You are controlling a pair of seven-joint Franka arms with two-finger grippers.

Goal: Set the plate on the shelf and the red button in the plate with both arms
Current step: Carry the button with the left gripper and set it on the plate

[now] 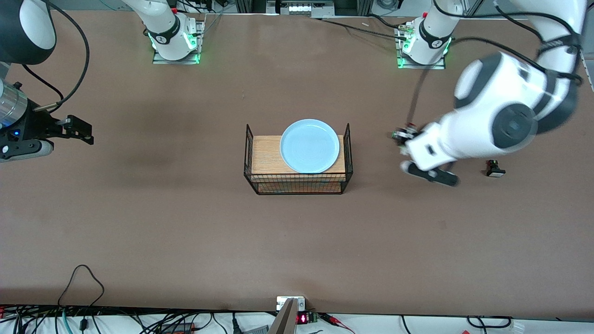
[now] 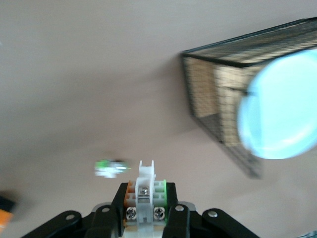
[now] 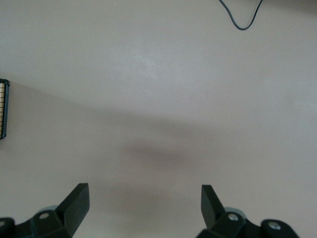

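Left wrist view is showing the left gripper (image 2: 143, 210) clamping a white-bodied switch (image 2: 144, 191); cap hidden there. Pale-blue plate (image 1: 309, 145) is sitting mid-worktop on the wire rack (image 1: 297, 183). Right gripper (image 3: 144, 204) is waiting, fingers spread, at the right arm's edge.

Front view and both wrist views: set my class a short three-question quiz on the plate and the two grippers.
1. True or false: the round pale-blue plate lies on the bare brown table.
2. What does the left gripper hold? A) nothing B) the white-bodied red button C) the plate
3. Fill in: the right gripper, over the table at the right arm's end, is ____.

Key: 1 false, it rests on top of the black wire rack; 2 B; 3 open.
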